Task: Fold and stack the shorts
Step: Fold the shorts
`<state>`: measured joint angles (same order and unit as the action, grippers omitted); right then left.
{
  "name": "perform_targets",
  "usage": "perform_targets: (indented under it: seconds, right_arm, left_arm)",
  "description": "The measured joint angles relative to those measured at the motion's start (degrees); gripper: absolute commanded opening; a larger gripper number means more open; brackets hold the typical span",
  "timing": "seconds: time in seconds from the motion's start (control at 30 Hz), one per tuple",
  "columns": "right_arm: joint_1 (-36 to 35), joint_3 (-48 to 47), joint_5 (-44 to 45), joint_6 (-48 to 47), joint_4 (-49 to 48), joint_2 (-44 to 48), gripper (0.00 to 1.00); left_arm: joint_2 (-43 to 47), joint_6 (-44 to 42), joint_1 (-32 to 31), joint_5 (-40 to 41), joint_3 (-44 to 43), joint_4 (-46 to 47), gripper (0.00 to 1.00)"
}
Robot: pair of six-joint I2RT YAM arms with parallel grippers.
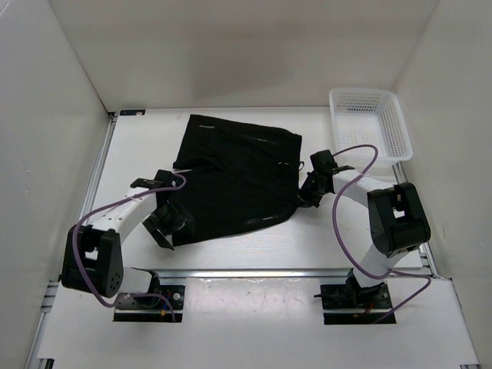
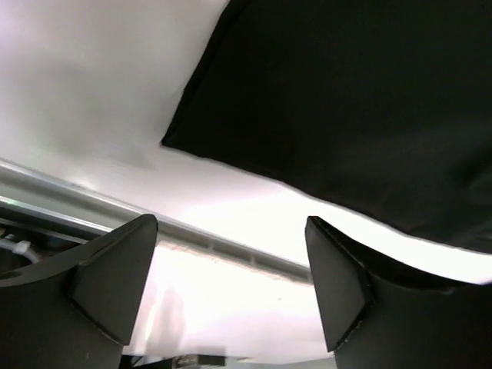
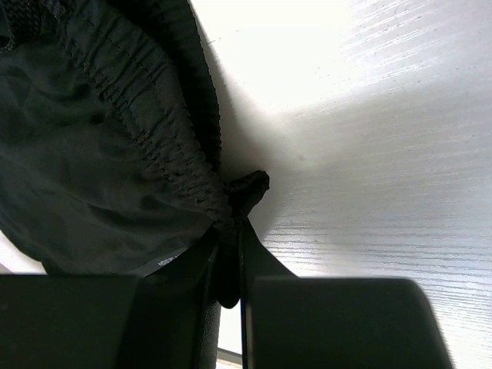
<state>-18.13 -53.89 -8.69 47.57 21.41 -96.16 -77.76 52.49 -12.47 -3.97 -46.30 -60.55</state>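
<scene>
Counter [image 1: 231, 250]: carries the shorts [image 1: 238, 181] at its middle, spread as one loose, skewed sheet. No finished fold is evident and nothing is stacked. White mesh basket [image 1: 400, 127]: far right corner, well apart from the shorts. Right gripper [image 3: 231, 231]: clenched on the gathered waistband at the shorts' right edge. Left gripper [image 2: 231, 223]: released, jaws wide, just beside the near-left corner, holding nothing. Assessment: early stage; folding and stacking remain.

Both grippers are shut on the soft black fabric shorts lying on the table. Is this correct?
Only the right gripper is shut on the black fabric shorts; the left gripper stands open, holding nothing, as the left wrist view shows.
</scene>
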Motion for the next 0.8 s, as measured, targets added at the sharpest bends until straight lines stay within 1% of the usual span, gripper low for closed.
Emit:
perform_targets:
  seconds: [0.03,0.13,0.17,0.27,0.33,0.37,0.4,0.5,0.7,0.8]
  right_arm:
    - [0.0,0.0,0.0,0.0,0.0,0.0,0.0]
    - [0.0,0.0,0.0,0.0,0.0,0.0,0.0]
    - [0.0,0.0,0.0,0.0,0.0,0.0,0.0]
    - [0.0,0.0,0.0,0.0,0.02,0.0,0.0]
    - [0.0,0.0,0.0,0.0,0.04,0.0,0.0]
    - [0.0,0.0,0.02,0.0,0.04,0.0,0.0]
    - [0.0,0.0,0.02,-0.02,0.04,0.0,0.0]
    - [0.0,0.0,0.11,-0.09,0.07,0.0,0.0]
    - [-0.07,0.0,0.44,-1.16,0.52,0.15,0.0]
    - [-0.07,0.0,0.63,-2.67,1.77,1.07,0.0]
  left_arm:
    - [-0.24,0.5,0.0,-0.02,0.0,0.7,0.88]
    - [-2.84,1.57,0.0,-0.04,0.24,3.19,0.82]
    - [-4.0,1.68,0.0,-0.02,0.55,4.11,0.78]
    - [-7.67,2.34,0.0,0.63,1.53,5.88,0.74]
    - [-9.01,2.6,0.0,1.51,1.79,6.21,0.66]
    - [-9.33,2.73,0.0,1.7,1.79,6.47,0.6]
    - [-9.4,2.86,0.0,1.79,1.75,6.82,0.42]
    - [-9.77,3.23,0.0,2.25,1.4,7.48,0.11]
    - [-10.05,2.38,-0.07,3.8,0.22,8.07,0.11]
    - [-7.96,2.03,-0.11,5.27,-0.83,7.3,0.11]
